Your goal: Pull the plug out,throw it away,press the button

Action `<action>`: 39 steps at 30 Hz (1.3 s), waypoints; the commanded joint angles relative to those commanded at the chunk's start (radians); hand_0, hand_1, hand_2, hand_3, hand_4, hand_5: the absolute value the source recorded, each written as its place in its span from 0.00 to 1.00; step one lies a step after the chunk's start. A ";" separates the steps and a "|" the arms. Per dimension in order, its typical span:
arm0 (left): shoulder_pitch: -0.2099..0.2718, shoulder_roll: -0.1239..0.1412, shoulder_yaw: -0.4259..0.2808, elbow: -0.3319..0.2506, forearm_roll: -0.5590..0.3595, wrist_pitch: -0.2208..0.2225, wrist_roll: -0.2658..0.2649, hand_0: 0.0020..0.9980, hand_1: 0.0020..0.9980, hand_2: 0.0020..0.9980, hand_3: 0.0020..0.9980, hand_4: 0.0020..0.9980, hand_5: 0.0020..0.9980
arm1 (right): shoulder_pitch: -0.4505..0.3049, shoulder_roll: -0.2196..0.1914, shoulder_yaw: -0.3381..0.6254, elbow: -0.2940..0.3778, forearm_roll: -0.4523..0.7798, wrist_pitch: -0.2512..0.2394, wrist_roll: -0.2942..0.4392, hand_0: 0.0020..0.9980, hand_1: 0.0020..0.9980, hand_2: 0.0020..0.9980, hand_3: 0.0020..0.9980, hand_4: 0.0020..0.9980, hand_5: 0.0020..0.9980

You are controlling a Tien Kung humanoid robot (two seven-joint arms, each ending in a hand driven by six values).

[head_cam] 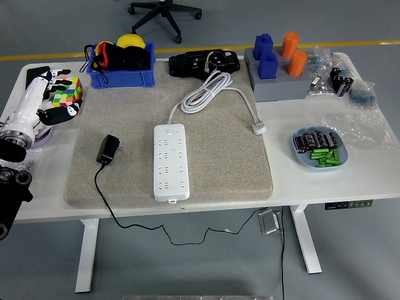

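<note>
A black plug adapter lies loose on the grey mat, its black cable trailing off the table's front edge. Right of it, the white power strip lies lengthwise with nothing plugged into its sockets. Its white cord is coiled behind it and ends in a white plug. My left hand hovers at the table's far left, fingers spread around the spot where a colourful cube sits, holding nothing. It is well apart from the adapter and the strip. My right hand is out of view.
A blue bin with black, red and yellow items stands at the back left. A black device sits behind the mat. At the back right is a grey block with blue and orange pieces, and a blue dish of small parts lies right.
</note>
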 joint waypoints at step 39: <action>0.000 -0.003 -0.004 -0.013 0.000 -0.003 -0.003 0.76 0.71 0.71 0.83 0.70 0.02 | 0.005 0.005 0.008 0.000 -0.003 0.000 -0.001 0.75 0.70 0.71 0.72 0.78 0.64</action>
